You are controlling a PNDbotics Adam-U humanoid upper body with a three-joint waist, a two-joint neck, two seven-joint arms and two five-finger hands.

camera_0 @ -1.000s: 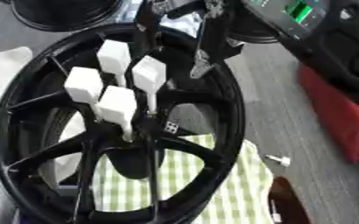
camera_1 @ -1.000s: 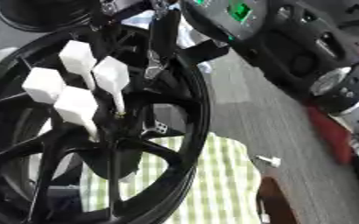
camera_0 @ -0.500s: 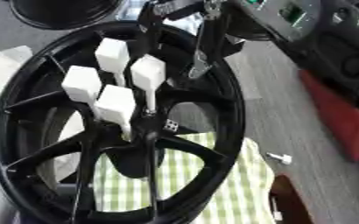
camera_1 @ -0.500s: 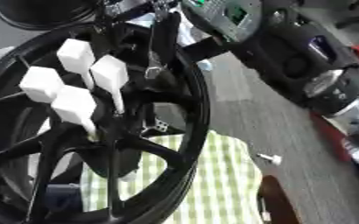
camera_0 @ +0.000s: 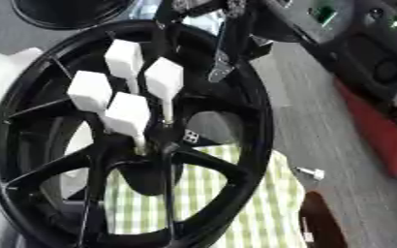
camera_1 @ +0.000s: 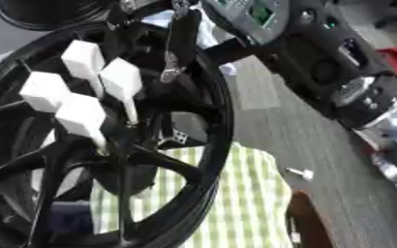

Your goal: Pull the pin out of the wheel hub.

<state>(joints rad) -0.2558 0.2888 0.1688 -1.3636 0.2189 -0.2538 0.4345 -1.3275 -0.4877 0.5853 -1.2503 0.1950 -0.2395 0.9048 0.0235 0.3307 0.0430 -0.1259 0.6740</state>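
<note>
Right hand (camera_0: 223, 53) hovered beside far pins (camera_0: 164, 80), fingers straight, holding nothing. Best pulled straight along hub (camera_0: 164, 145) axis.

Black right arm (camera_1: 320, 63) with silver joints, green display; slim dark robot hand (camera_0: 223, 46).

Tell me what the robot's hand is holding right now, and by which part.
Nothing: the right hand hangs over the far rim of the black spoked wheel hub, its fingers pointing down, apart from the four white block-headed pins.
</note>
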